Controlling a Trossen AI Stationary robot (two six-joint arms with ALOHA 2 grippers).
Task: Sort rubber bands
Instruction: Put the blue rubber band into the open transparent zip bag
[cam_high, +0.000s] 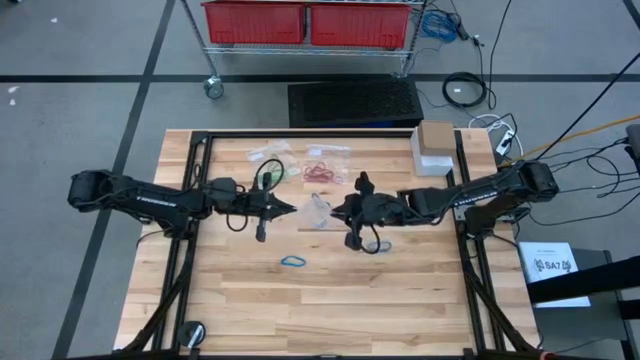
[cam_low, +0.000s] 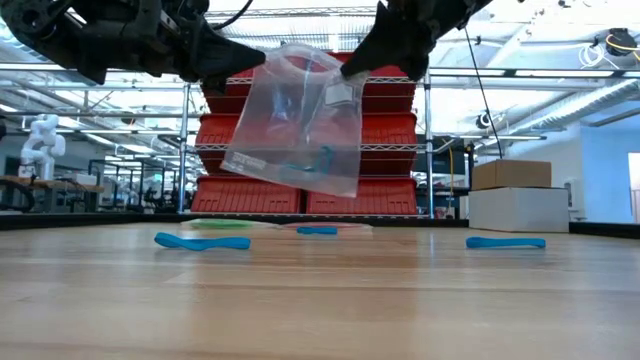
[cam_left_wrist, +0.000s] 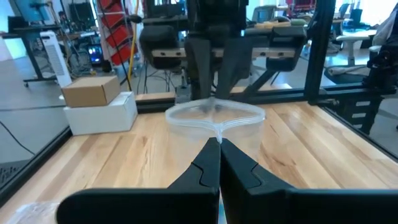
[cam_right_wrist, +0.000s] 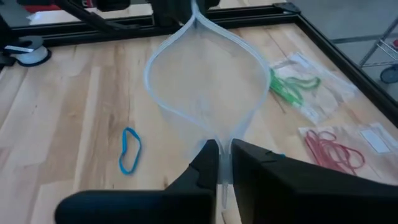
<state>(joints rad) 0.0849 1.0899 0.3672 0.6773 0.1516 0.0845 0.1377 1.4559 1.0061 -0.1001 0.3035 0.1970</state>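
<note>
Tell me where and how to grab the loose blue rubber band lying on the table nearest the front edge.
The blue rubber band lies flat on bare wood, apart from everything else. Probably best to come straight down from above and pinch across one long side of the loop, fingers straddling the strand. Both the left gripper and the right gripper are shut on the clear bag, so one would have to release first.

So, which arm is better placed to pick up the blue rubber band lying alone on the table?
Probably the right. Both end effectors, left and right, pinch the clear bag open. The blue rubber band lies in front of them, nearer the left one, but the right wrist view shows it plainly.
</note>
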